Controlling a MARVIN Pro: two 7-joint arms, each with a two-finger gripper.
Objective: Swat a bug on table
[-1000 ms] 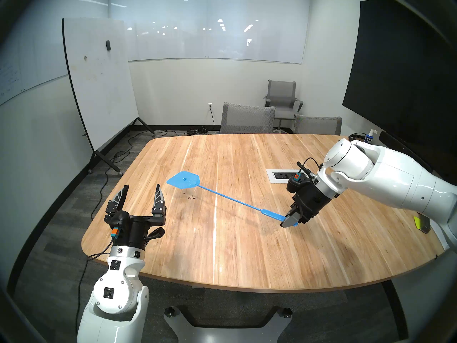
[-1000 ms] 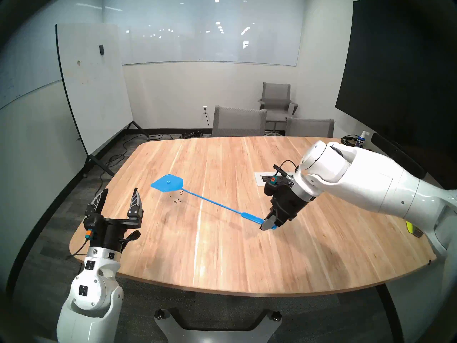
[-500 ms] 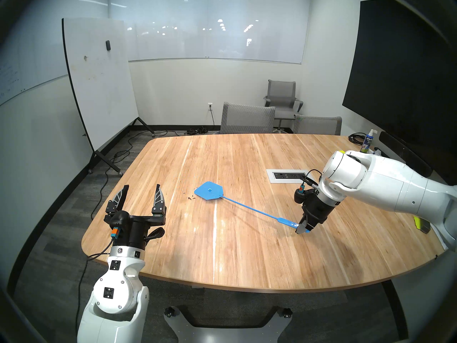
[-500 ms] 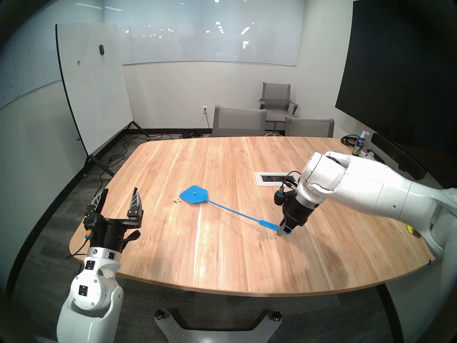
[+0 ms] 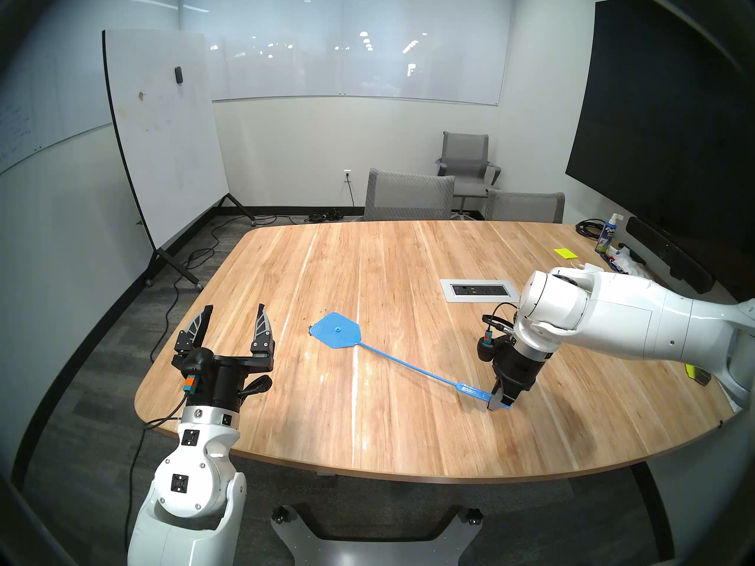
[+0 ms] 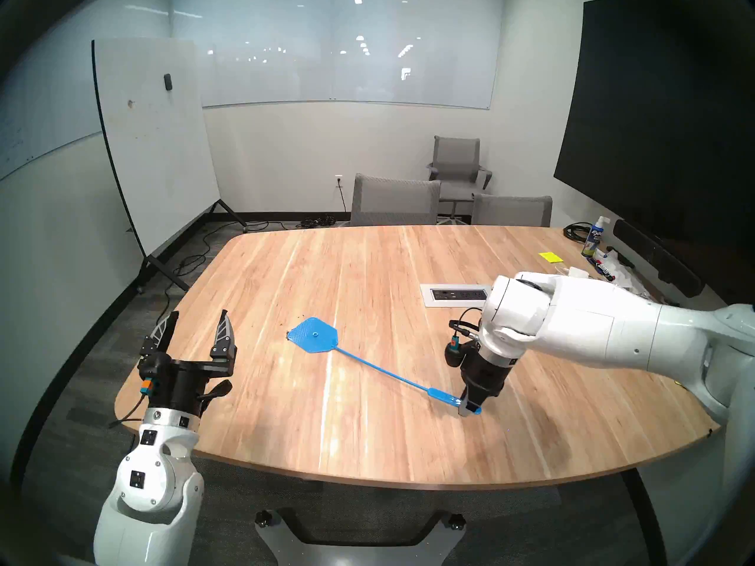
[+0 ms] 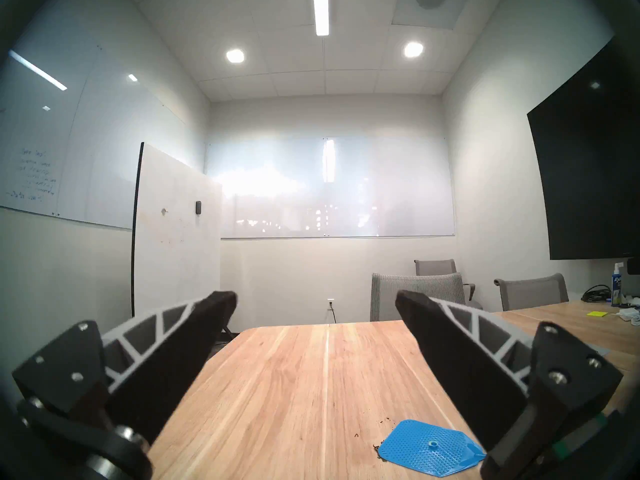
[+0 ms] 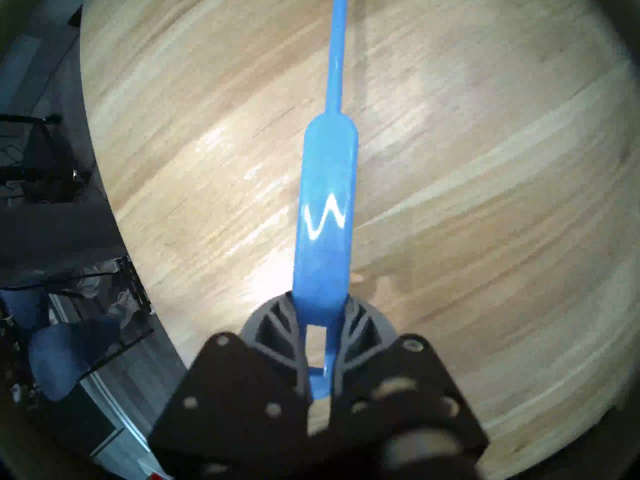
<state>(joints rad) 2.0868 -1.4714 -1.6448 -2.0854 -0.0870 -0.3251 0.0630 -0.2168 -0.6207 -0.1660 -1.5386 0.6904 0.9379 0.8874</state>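
Observation:
A blue fly swatter's mesh head lies flat on the wood table. The bug shows as dark crumbs at the head's left edge, with the rest hidden under the mesh. A few loose bits lie just beyond it. My right gripper points down, shut on the end of the swatter's handle, close above the table. My left gripper hovers open and empty at the table's left edge, left of the swatter head.
A silver power-outlet panel is set in the table behind my right wrist. A yellow sticky note, a spray bottle and clutter sit at the far right. Grey chairs line the far edge. A rolling whiteboard stands left.
My right gripper drew back toward the near right and came lower. The swatter head swung from beyond the bug bits, off to their right, then down flat onto them. The left arm stayed still.

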